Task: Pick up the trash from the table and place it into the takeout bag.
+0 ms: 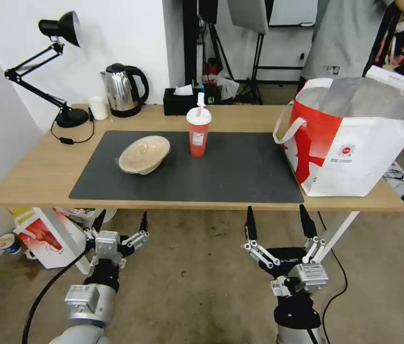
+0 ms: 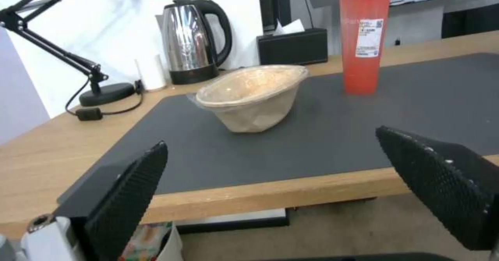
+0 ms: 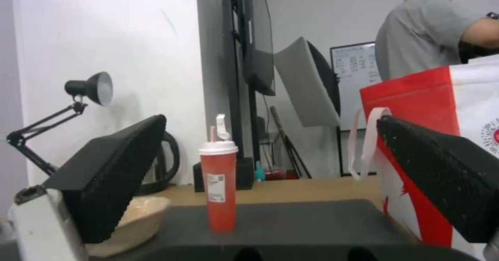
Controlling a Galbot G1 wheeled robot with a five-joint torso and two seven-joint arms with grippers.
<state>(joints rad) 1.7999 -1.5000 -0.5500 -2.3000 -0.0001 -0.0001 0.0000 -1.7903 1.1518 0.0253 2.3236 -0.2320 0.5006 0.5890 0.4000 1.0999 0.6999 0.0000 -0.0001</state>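
Head view showed two leftovers on the light-wood tabletop [image 1: 29, 177]: a shallow beige bowl [image 1: 144, 154] and, just beside it, a red lidded straw cup [image 1: 198, 131]. Well apart from that cup stood the boxy white-and-red takeout bag [image 1: 354, 138], its contents unseen. Short of the tabletop's near edge, left gripper [image 1: 120, 224] and right gripper [image 1: 278, 222] hung with fingers spread wide, empty. Most work seemingly remained.

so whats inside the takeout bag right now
The takeout bag stands open at the table's right end. The head view shows only silver foil lining near its mouth; the bag's own walls hide the bottom, so whether anything lies inside cannot be told.
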